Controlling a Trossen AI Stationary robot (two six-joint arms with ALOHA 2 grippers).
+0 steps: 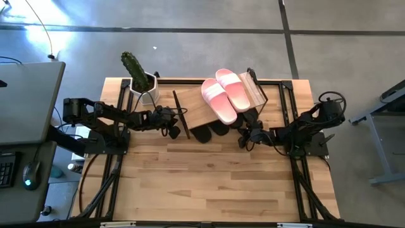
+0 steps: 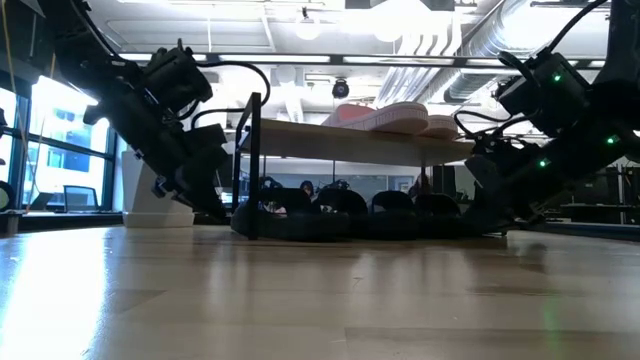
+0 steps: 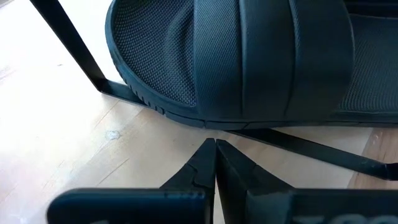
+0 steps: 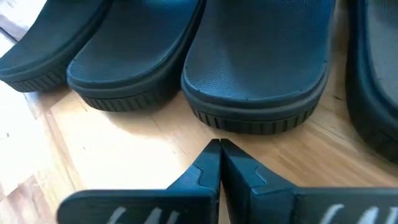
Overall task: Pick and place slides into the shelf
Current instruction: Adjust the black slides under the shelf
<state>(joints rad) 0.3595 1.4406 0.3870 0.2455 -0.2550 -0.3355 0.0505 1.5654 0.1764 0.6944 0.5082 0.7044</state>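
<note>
The shelf (image 1: 193,113) stands at the table's far middle, with the pale pink slides (image 1: 224,95) lying on its plank top. Black slides (image 1: 212,132) sit side by side under it, ends sticking out toward the near edge. My left gripper (image 3: 216,144) is shut at the shelf's left end, its tips just short of a black slide's sole rim (image 3: 186,118), which lies over the frame's bottom bar (image 3: 298,146). My right gripper (image 4: 219,143) is shut at the shelf's near right, tips just short of a black slide's end (image 4: 255,121). A thin strip of table shows between each.
A cactus in a white pot (image 1: 140,79) stands at the far left corner beside the shelf. The shelf's black frame post (image 3: 68,43) is close to my left gripper. A desk with a mouse (image 1: 28,174) lies beyond the table's left edge. The table's near half (image 1: 209,183) is bare wood.
</note>
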